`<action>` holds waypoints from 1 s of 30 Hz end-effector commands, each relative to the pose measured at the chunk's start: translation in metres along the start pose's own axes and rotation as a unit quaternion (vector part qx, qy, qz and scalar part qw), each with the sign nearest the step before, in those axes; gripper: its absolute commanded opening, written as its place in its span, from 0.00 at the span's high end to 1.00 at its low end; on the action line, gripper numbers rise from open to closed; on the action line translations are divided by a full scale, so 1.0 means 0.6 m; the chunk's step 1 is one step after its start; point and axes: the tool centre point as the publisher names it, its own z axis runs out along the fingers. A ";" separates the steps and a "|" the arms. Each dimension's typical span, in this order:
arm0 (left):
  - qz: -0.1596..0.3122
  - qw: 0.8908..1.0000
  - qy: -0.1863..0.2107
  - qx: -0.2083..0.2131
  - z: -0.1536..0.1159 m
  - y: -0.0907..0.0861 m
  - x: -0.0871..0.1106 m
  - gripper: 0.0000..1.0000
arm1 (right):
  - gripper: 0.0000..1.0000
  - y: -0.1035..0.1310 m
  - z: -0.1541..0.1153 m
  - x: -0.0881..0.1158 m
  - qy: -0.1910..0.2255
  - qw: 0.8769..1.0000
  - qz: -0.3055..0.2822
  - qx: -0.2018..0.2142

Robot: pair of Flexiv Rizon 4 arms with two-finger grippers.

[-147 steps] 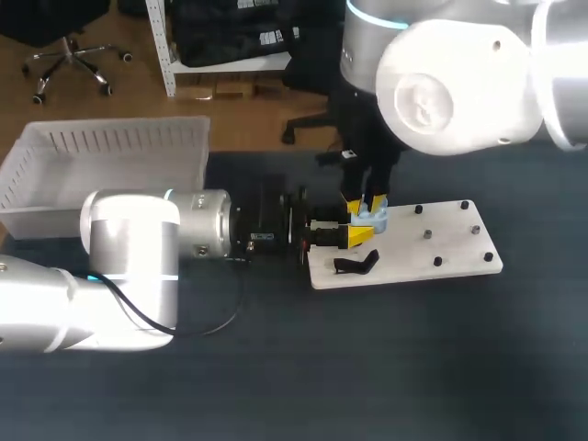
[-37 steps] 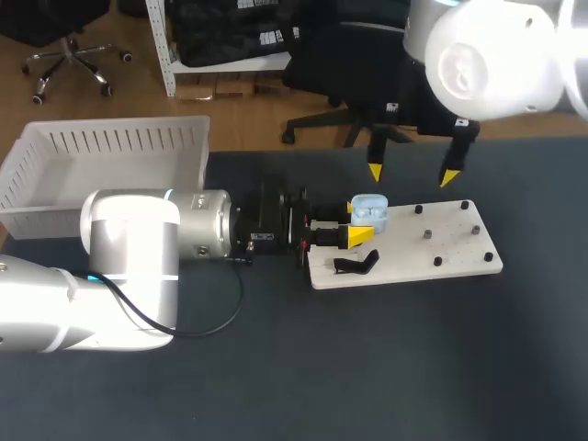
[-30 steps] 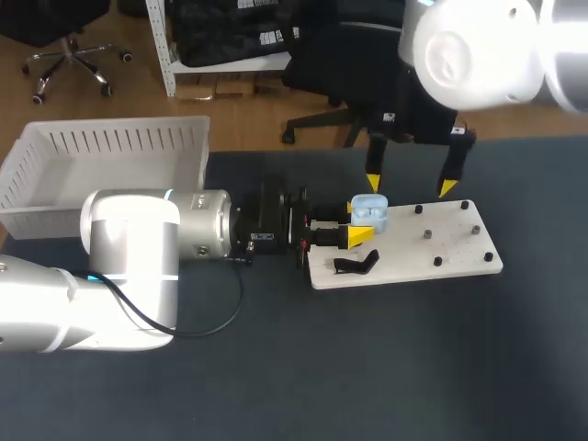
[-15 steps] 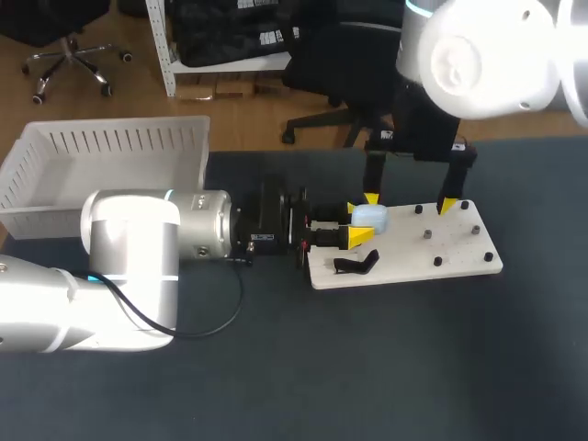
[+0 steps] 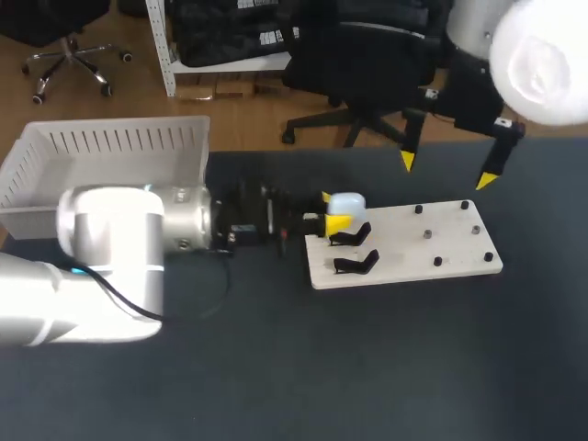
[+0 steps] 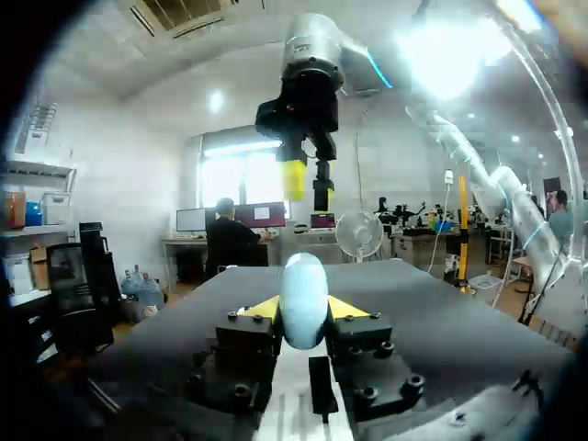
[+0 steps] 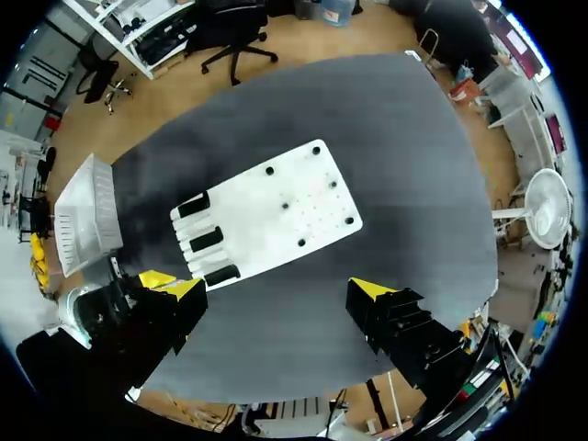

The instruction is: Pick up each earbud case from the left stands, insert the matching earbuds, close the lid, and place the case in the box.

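now the left gripper (image 5: 333, 213) pinches the closed case (image 5: 346, 201) at mid-frame, over the board's (image 5: 395, 253) left end. the box (image 5: 110, 147) lies upper left, nearer this gripper. the right gripper (image 5: 450, 171) hangs upper right, fingers spread, empty.

pale blue case (image 5: 346, 201), white board (image 5: 404, 254)

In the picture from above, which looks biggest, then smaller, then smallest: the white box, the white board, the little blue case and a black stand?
1. white box: looks the largest.
2. white board: a bit smaller than the box.
3. earbud case and black stand: both tiny and about alike in this view, so I will not rank one over the other.
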 end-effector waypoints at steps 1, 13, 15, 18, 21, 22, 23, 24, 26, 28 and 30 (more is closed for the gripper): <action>0.015 0.992 0.035 -0.119 -0.141 0.025 -0.031 1.00 | 0.00 -0.017 0.000 0.012 -0.055 0.998 0.002 -0.015; -0.011 0.933 0.046 -0.357 -0.385 0.165 -0.071 1.00 | 0.00 -0.017 0.000 0.012 -0.055 0.998 0.002 -0.015; -0.015 0.913 0.063 -0.402 -0.424 0.190 -0.064 1.00 | 0.00 -0.017 0.000 0.012 -0.055 0.998 0.002 -0.015; -0.023 0.883 0.084 -0.461 -0.477 0.224 -0.054 1.00 | 0.00 -0.017 0.000 0.012 -0.055 0.998 0.002 -0.015; -0.034 0.868 0.095 -0.487 -0.505 0.251 -0.046 1.00 | 0.00 -0.017 0.000 0.012 -0.055 0.998 0.002 -0.015; -0.037 0.866 0.100 -0.489 -0.508 0.258 -0.044 1.00 | 0.00 -0.017 0.000 0.012 -0.055 0.998 0.002 -0.015; -0.038 0.863 0.103 -0.493 -0.511 0.264 -0.043 1.00 | 0.00 -0.017 0.000 0.012 -0.055 0.998 0.002 -0.015; -0.038 0.860 0.107 -0.497 -0.514 0.274 -0.041 1.00 | 0.00 -0.017 0.000 0.012 -0.055 0.998 0.002 -0.015; -0.038 0.857 0.115 -0.501 -0.516 0.289 -0.038 1.00 | 0.00 -0.017 0.000 0.012 -0.055 0.998 0.002 -0.015; -0.037 0.856 0.118 -0.502 -0.517 0.303 -0.036 1.00 | 0.00 -0.017 0.000 0.012 -0.055 0.998 0.002 -0.015; -0.038 0.857 0.119 -0.500 -0.515 0.313 -0.033 0.74 | 0.00 -0.017 0.000 0.012 -0.055 0.998 0.002 -0.015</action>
